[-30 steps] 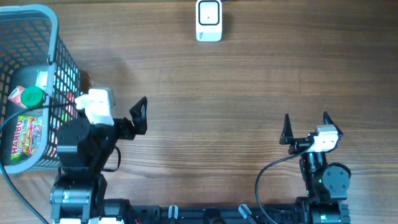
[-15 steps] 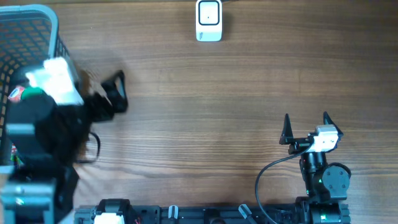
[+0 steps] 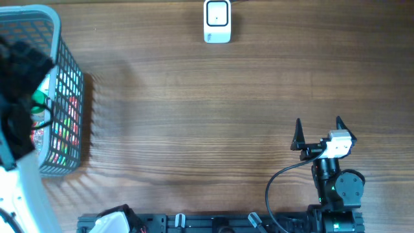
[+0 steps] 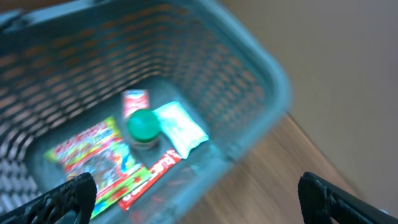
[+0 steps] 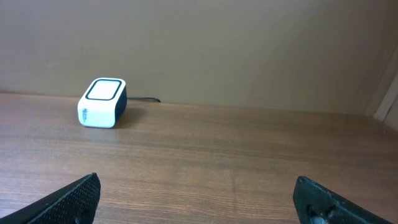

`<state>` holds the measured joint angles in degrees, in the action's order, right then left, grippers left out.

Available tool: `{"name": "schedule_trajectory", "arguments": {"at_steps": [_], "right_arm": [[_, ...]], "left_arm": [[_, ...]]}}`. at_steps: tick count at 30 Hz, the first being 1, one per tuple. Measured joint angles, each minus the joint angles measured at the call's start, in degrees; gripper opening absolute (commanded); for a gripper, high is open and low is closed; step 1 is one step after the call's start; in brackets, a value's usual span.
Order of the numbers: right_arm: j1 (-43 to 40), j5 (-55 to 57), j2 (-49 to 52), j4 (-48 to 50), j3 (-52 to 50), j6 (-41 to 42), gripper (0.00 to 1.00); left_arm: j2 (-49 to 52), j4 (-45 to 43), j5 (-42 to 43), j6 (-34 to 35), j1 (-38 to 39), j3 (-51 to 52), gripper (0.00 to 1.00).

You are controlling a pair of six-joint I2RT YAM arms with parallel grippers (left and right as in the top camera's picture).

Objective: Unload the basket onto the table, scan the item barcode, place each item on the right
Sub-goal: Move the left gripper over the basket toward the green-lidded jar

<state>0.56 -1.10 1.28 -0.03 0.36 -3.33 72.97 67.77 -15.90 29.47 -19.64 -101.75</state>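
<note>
The white barcode scanner (image 3: 217, 21) stands at the table's far edge, and it shows as a scanner (image 5: 102, 102) in the right wrist view too. The items lie in the blue basket (image 3: 65, 97) at far left: a green-capped bottle (image 4: 144, 124), a white packet (image 4: 180, 127), a colourful candy bag (image 4: 93, 155), a red bar (image 4: 149, 177). My left gripper (image 4: 199, 202) hangs open above the basket's near rim, holding nothing; the view is blurred. My right gripper (image 3: 318, 133) rests open and empty over the table at right.
The left arm (image 3: 19, 97) covers much of the basket from above. A cable (image 3: 278, 188) loops beside the right arm's base. Bare wooden table (image 3: 194, 116) stretches between basket, scanner and right gripper.
The left arm has swung left from the table beside the basket to over the basket, rising toward the camera. The right arm has not moved.
</note>
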Motion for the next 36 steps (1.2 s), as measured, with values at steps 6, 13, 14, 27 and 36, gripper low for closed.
{"name": "schedule_trajectory", "arguments": {"at_steps": [6, 13, 14, 27, 36], "right_arm": [[0.0, 0.0, 0.0, 0.0, 0.0, 0.0, 1.0], [0.0, 0.0, 0.0, 0.0, 0.0, 0.0, 1.0], [0.0, 0.0, 0.0, 0.0, 0.0, 0.0, 1.0], [0.0, 0.0, 0.0, 0.0, 0.0, 0.0, 1.0], [0.0, 0.0, 0.0, 0.0, 0.0, 0.0, 1.0]], "left_arm": [[4.5, 0.0, 6.1, 3.2, -14.9, 0.0, 1.0], [8.3, -2.9, 11.0, 4.7, -17.7, 0.0, 1.0], [9.1, -3.1, 11.7, 4.8, -17.7, 0.0, 1.0], [32.0, -1.1, 14.1, 5.2, -17.7, -0.4, 1.0], [37.1, -2.1, 13.8, 5.2, -17.7, -0.4, 1.0]]}}
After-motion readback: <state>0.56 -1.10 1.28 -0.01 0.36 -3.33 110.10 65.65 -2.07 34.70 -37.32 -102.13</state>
